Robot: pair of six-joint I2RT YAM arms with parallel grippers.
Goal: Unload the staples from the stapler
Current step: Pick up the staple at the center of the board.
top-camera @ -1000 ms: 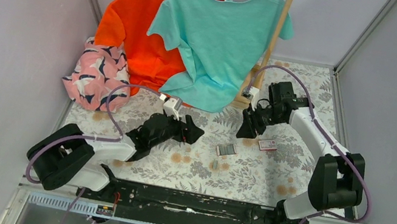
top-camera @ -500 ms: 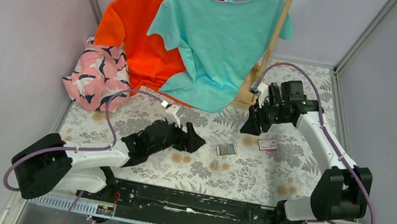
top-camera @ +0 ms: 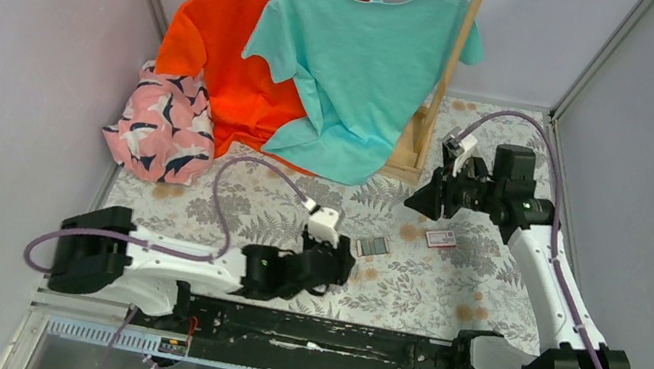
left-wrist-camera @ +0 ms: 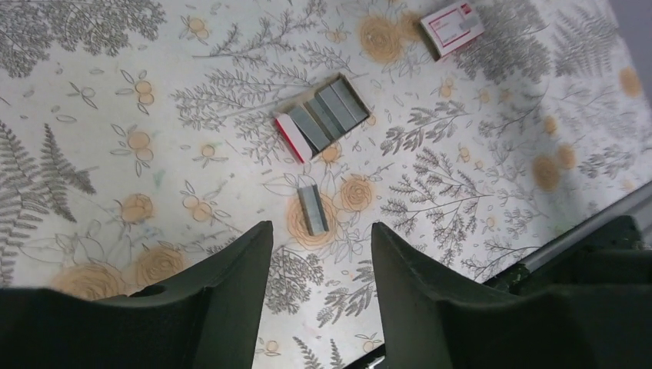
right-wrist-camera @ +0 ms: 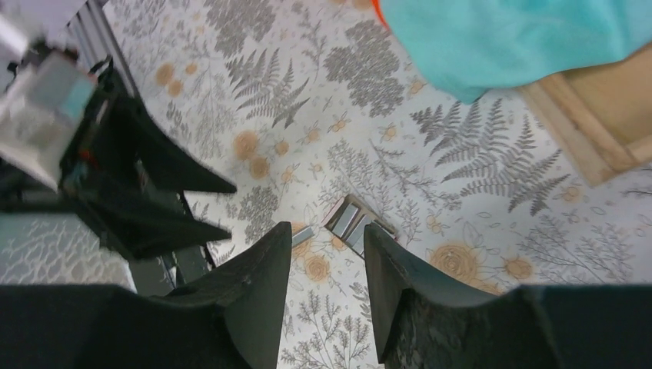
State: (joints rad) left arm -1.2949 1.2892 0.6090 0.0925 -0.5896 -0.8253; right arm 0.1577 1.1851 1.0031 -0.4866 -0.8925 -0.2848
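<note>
Where they lie on the table (left-wrist-camera: 500,115), staples (left-wrist-camera: 313,209), short silvery-grey strip, flat

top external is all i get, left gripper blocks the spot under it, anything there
observer: left wrist shows one loose staple strip lying flat, just ahead of the open left gripper, not gripped.
operator: right gripper carrying anything
observer: no, right wrist shows the right gripper with jaws apart and nothing between them.
operator: that small tray, empty
observer: no, the tray holds several grey strips side by side.
</note>
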